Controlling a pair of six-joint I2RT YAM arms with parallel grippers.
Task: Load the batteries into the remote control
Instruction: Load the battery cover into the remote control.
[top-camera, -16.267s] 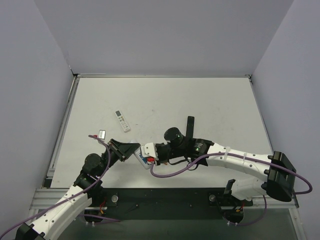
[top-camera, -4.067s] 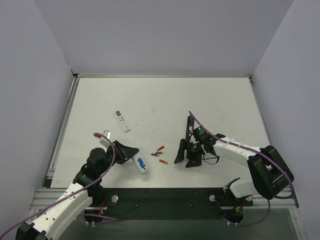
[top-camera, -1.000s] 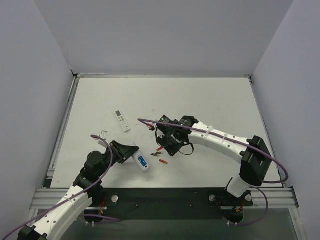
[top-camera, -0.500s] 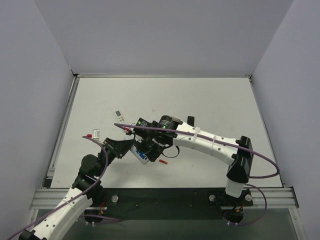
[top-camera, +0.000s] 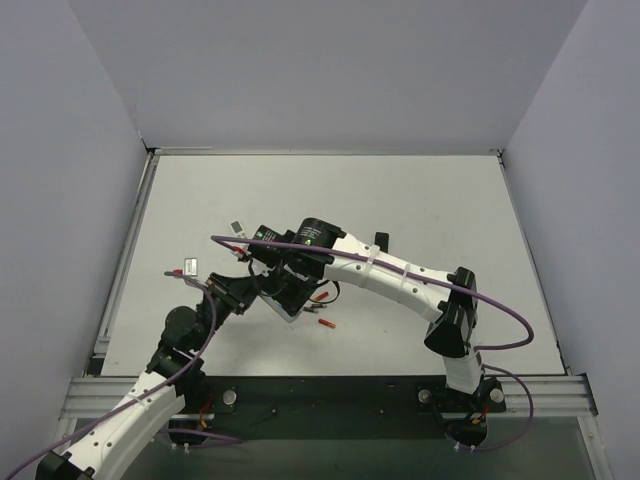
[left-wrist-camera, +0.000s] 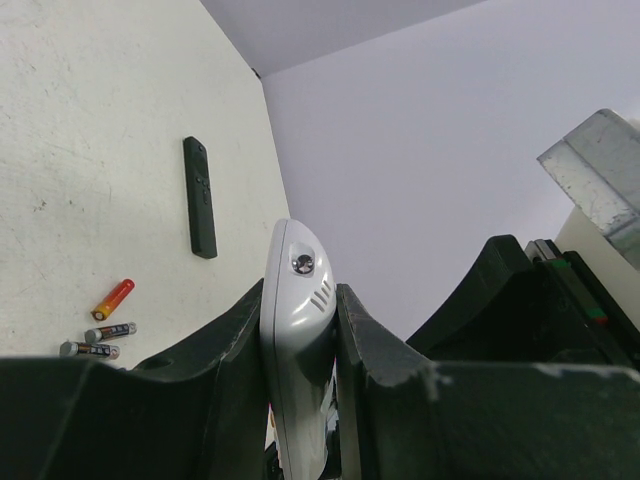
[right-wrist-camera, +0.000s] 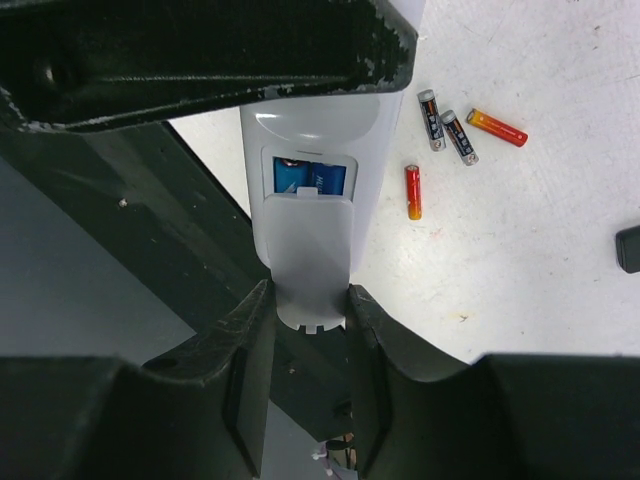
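- Left fingers (left-wrist-camera: 232, 345): clamped edge-on across the small white slim remote control (left-wrist-camera: 297, 330), holding it clear of the counter (top-camera: 420, 200), toward the near edge and left of centre.
- Right fingers (right-wrist-camera: 243, 360): clamped on the opposite end of the same remote, just where the white plastic battery cover (right-wrist-camera: 310, 255) sits. Cannot tell whether they pinch the cover alone or the body too.
- Two slim blue cylindrical batteries (right-wrist-camera: 310, 178) lie side by side in the recess. The cover is only partly over them, with a window of blue showing. Judged: loading done, closing not.
- Risk: pushed askew, the cover could ride off its rails, jam, or lever a cell out. Seating and polarity not readable from here.
- Risk: the left grip is on narrow edges. A firm shove along the remote could slide or pivot it free and drop it among the loose red cells (right-wrist-camera: 412, 190) and dark grey cells (right-wrist-camera: 430, 118) on the counter below.
- Risk: both wrists are crowded together and their black housings could knock.
- Slim black remote (left-wrist-camera: 200, 195) lies well apart, nearer the counter's middle; no concern.
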